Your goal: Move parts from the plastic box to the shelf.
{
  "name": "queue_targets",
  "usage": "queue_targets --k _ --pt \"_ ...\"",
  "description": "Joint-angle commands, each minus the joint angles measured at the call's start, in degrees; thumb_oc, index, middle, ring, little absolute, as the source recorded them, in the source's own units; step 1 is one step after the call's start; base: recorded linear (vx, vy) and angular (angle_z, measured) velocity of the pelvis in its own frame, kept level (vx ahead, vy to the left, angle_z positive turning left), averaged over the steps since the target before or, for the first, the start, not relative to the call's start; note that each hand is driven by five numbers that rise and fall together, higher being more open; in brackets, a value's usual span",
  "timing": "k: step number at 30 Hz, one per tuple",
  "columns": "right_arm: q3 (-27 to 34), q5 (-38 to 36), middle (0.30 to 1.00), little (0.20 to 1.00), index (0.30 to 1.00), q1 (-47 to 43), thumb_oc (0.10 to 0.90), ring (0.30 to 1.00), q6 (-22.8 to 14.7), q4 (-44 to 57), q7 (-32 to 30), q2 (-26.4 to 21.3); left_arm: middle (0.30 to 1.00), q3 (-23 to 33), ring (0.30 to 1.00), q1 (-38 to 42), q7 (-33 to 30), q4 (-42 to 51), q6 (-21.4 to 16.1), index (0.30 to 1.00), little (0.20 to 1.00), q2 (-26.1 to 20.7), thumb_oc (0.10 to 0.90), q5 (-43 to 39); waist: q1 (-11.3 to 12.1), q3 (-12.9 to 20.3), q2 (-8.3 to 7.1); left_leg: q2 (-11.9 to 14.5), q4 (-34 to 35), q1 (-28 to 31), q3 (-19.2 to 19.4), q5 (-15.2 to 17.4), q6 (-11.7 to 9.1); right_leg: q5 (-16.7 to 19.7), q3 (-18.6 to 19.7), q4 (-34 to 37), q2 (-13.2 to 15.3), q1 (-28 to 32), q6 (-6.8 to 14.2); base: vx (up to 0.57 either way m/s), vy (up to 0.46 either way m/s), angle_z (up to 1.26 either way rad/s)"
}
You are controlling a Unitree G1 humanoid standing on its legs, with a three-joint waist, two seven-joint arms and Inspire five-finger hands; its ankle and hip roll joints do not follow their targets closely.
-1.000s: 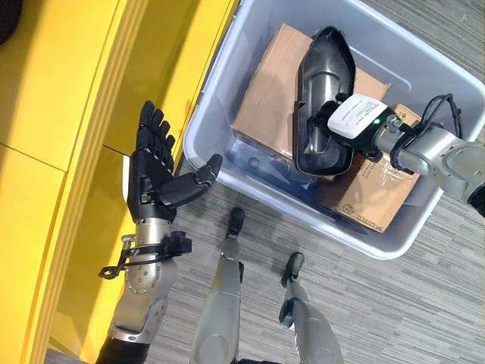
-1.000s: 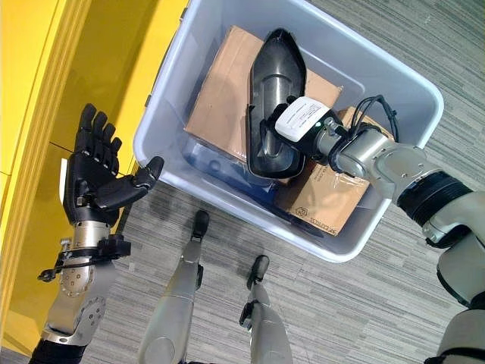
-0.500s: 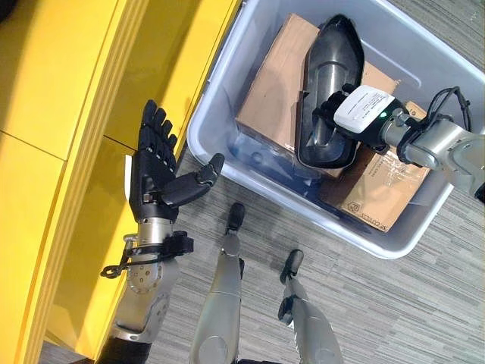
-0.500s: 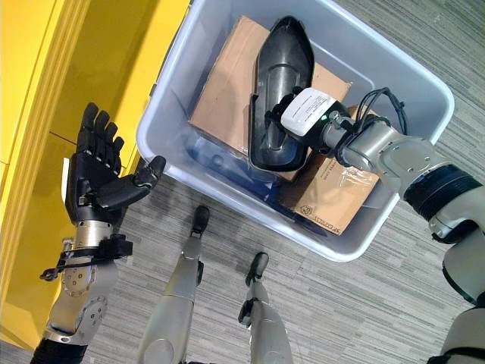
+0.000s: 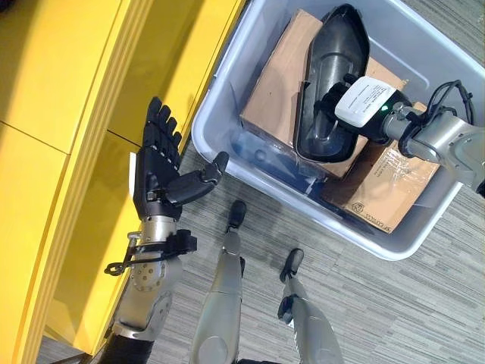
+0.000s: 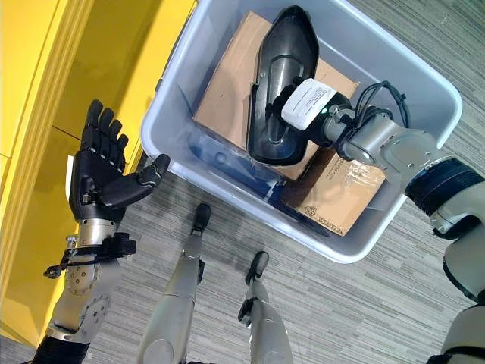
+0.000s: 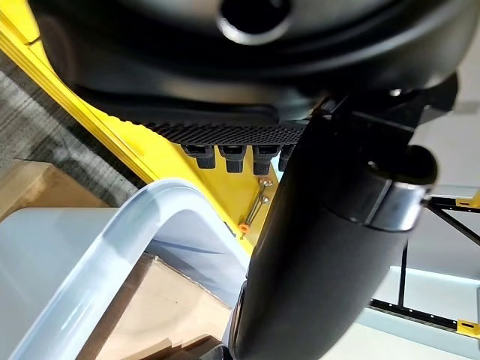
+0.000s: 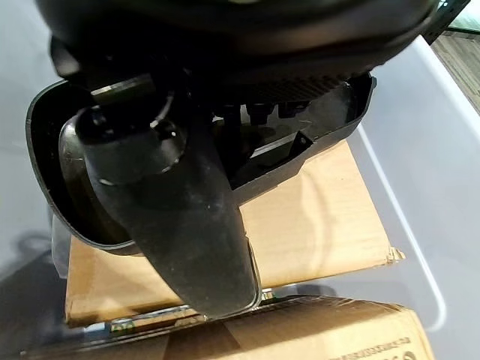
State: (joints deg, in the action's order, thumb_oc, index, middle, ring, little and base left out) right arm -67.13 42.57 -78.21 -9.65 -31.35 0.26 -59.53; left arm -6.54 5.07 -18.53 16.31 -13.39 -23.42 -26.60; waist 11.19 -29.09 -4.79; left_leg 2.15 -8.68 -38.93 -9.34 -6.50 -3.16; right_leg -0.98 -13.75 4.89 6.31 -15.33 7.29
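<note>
Print on cardboard box, illegible.

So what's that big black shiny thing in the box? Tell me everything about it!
The black part is a long, glossy, dark shell, pointed at its far end and rounded at the near end, with a raised rim and a hollow inside. It looks like moulded plastic. It sits in the plastic box, above the cardboard boxes. The robot's right hand reaches into its hollow and is open near the middle. Whether the part rests on the cardboard or is lifted clear is hard to tell.
</note>
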Motion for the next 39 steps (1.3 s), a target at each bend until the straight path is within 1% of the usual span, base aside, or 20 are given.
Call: queue_targets --k 1,2,6,7,8,9,10,11,12,13,14,17,19,20,21,25,26,27,31,39 --pt "2.73 -9.99 1.0 1.0 1.0 -1.92 0.9 1.0 2.86 -0.27 1.1 4.39 1.0 2.61 1.0 1.18 -0.4 11.42 -6.48 1.0 1.0 -1.84 0.9 1.82 2.32 -0.7 -3.94 0.39 -2.41 -5.65 1.88 0.15 -1.98 -5.86 -1.25 0.11 2.83 12.24 1.91 0.0 0.0 0.0" --pt "2.79 -9.99 1.0 1.0 1.0 -1.88 0.9 1.0 2.87 -0.26 1.11 4.4 1.0 2.61 1.0 1.18 -0.41 11.41 -6.49 1.0 1.0 -1.89 0.9 1.82 2.33 -0.7 -3.99 0.38 -2.4 -5.64 1.88 0.15 -1.98 -5.86 -1.24 0.11 2.84 12.24 1.91 0.0 0.0 0.0" --pt "4.43 -14.06 1.0 1.0 1.0 -1.87 0.9 1.0 3.62 -2.52 -0.42 5.62 1.0 2.25 1.0 1.96 -0.55 10.85 -6.61 1.0 1.0 -1.55 0.9 1.29 2.31 -0.7 -4.13 0.41 -2.54 -5.43 1.93 0.19 -1.87 -5.66 -1.2 0.11 2.79 12.43 1.83 0.0 0.006 0.02" --pt "7.04 -16.22 1.0 1.0 1.0 -0.99 0.9 1.0 4.25 -2.78 -1.78 6.1 1.0 2.33 1.0 2.29 -0.85 10.66 -6.73 1.0 1.0 -1.43 0.9 1.22 2.15 -0.7 -4.2 0.43 -2.66 -5.27 1.98 0.25 -1.83 -5.66 -1.24 0.11 2.74 12.63 1.77 0.0 0.0 0.0" --pt "7.14 -16.2 1.0 1.0 1.0 -0.89 0.9 1.0 4.25 -2.77 -1.79 6.1 1.0 2.3 1.0 2.3 -0.86 10.64 -6.74 1.0 1.0 -1.51 0.9 1.21 2.2 -0.7 -4.25 0.42 -2.67 -5.26 1.98 0.26 -1.83 -5.66 -1.24 0.11 2.75 12.64 1.77 -0.02 0.032 0.03" --pt "8.7 -17.68 1.0 1.0 1.0 -0.53 0.9 1.0 4.54 -3.45 -2.7 6.44 1.0 2.17 1.0 2.54 -0.98 10.6 -6.78 1.0 1.0 -1.26 0.9 1.07 2.16 -0.7 -4.15 0.46 -2.56 -5.37 1.91 -0.05 -1.72 -5.58 -1.22 0.11 2.63 12.59 1.77 0.0 0.0 0.0" --pt "9.99 -18.93 1.0 1.0 1.0 0.0 0.9 1.0 4.86 -3.43 -3.23 6.68 1.0 2.31 1.0 2.52 -1.1 10.56 -6.8 1.0 1.0 -1.17 0.9 0.97 2.04 -0.7 -4.22 0.53 -2.65 -5.1 1.99 0.28 -1.77 -5.77 -1.15 0.11 2.66 12.83 1.72 0.0 0.0 0.0" --pt "12.0 -20.84 1.0 1.0 1.0 0.61 0.9 1.0 5.25 -3.32 -4.03 7.01 1.0 2.24 1.0 2.6 -1.29 10.55 -6.71 1.0 1.0 -1.13 0.9 0.9 1.97 -0.7 -4.2 0.62 -2.52 -5.13 1.95 0.01 -1.67 -5.59 -1.15 0.11 2.61 12.73 1.75 0.0 0.0 0.0" --pt "15.36 -24.6 1.0 1.0 1.0 2.12 0.9 1.0 5.34 -2.66 -5.4 8.04 1.0 2.27 1.0 2.75 -1.72 10.22 -6.6 1.0 1.0 -0.92 0.9 0.89 1.67 -0.7 -4.26 0.62 -2.64 -4.88 2.15 0.36 -1.66 -5.55 -1.01 0.11 2.67 12.91 1.7 0.0 0.0 0.0" --pt "15.5 -24.59 1.0 1.0 1.0 2.17 0.9 1.0 5.37 -2.59 -5.38 7.96 1.0 2.24 1.0 2.83 -1.72 10.24 -6.6 1.0 1.0 -1.0 0.9 0.89 1.72 -0.7 -4.22 0.63 -2.51 -5.0 2.08 0.06 -1.59 -5.4 -1.03 0.11 2.61 12.76 1.73 0.0 0.0 0.0" --pt "16.59 -25.76 1.0 1.0 1.0 2.78 0.9 1.0 5.4 -1.59 -5.81 8.25 1.0 2.18 1.0 2.84 -1.84 10.14 -6.45 1.0 1.0 -0.91 0.9 0.94 1.64 -0.7 -4.19 0.67 -2.47 -4.96 2.13 0.02 -1.56 -5.35 -1.01 0.11 2.58 12.77 1.71 0.0 0.0 0.0" --pt "22.57 -29.91 1.0 1.0 1.0 6.59 0.9 1.0 5.0 1.66 -8.15 9.13 1.0 2.56 1.0 2.92 -2.51 9.68 -6.27 1.0 1.0 -0.82 0.9 1.41 1.15 -0.7 -4.1 0.64 -2.62 -4.7 2.3 0.13 -1.53 -5.25 -0.9 0.11 2.64 13.11 1.58 0.0 0.0 0.0" --pt "23.45 -29.47 1.0 1.0 1.0 7.54 0.9 1.0 5.25 1.62 -8.69 9.35 1.0 2.83 1.0 2.7 -2.67 9.59 -6.13 1.0 1.0 -0.99 0.9 1.6 1.16 -0.7 -3.99 0.63 -2.53 -4.57 2.28 0.11 -1.52 -5.35 -0.89 0.11 2.58 13.24 1.52 0.0 0.0 0.0" --pt "26.07 -29.9 1.0 1.0 1.0 9.46 0.9 1.0 5.23 2.35 -10.32 9.94 1.0 3.21 1.0 2.4 -3.05 9.27 -6.08 1.0 1.0 -0.98 0.9 1.64 0.9 -0.7 -3.84 0.76 -2.67 -4.35 2.39 0.26 -1.43 -5.43 -0.79 0.11 2.59 13.5 1.47 0.0 0.0 0.0" --pt "26.83 -29.54 1.0 1.0 1.0 10.2 0.9 1.0 5.62 2.26 -10.72 10.22 1.0 3.28 1.0 2.28 -3.41 9.12 -5.9 1.0 1.0 -1.01 0.9 1.7 0.93 -0.7 -3.87 0.79 -2.76 -4.27 2.37 0.33 -1.36 -5.44 -0.7 0.11 2.59 13.59 1.46 0.0 0.0 0.0" --pt "27.44 -28.82 1.0 1.0 1.0 11.02 0.9 1.0 5.7 2.57 -11.15 10.43 1.0 3.36 1.0 2.18 -3.55 9.15 -5.7 1.0 1.0 -1.1 0.9 1.71 1.01 -0.7 -3.93 0.8 -2.84 -4.23 2.41 0.38 -1.35 -5.45 -0.66 0.11 2.61 13.62 1.47 0.0 0.0 0.0" --pt "28.22 -28.39 1.0 1.0 1.0 11.47 0.9 1.0 5.9 3.3 -11.67 10.3 1.0 3.48 1.0 1.97 -3.53 9.21 -5.67 1.0 1.0 -1.09 0.9 1.76 0.77 -0.7 -3.83 0.84 -2.89 -4.3 2.46 0.41 -1.34 -5.51 -0.58 0.11 2.61 13.66 1.46 0.0 0.0 0.0" --pt "29.88 -27.49 1.0 1.0 1.0 13.31 0.9 1.0 6.37 3.12 -12.49 11.15 1.0 3.26 1.0 2.04 -3.8 9.25 -5.32 1.0 1.0 -1.06 0.9 1.88 0.61 -0.7 -3.71 0.81 -2.95 -4.24 2.46 0.41 -1.3 -5.41 -0.43 0.11 2.63 13.76 1.46 0.0 0.0 0.0" --pt "32.62 -26.32 1.0 1.0 1.0 16.94 0.9 1.0 6.73 3.98 -13.31 12.1 1.0 3.1 1.0 1.98 -4.01 9.22 -4.8 1.0 1.0 -0.95 0.9 2.59 0.14 -0.7 -3.57 0.94 -2.98 -4.1 2.52 0.46 -1.14 -5.37 -0.24 0.11 2.68 13.74 1.48 0.0 0.0 0.0" --pt "35.74 -26.0 1.0 1.0 1.0 21.49 0.9 1.0 7.19 2.79 -14.19 14.09 1.0 2.75 1.0 1.99 -4.16 8.97 -4.62 1.0 1.0 -0.64 0.9 2.95 -0.1 -0.7 -3.35 0.98 -3.08 -4.05 2.61 0.48 -0.95 -5.5 0.07 0.11 2.67 13.82 1.5 0.0 0.0 0.0"
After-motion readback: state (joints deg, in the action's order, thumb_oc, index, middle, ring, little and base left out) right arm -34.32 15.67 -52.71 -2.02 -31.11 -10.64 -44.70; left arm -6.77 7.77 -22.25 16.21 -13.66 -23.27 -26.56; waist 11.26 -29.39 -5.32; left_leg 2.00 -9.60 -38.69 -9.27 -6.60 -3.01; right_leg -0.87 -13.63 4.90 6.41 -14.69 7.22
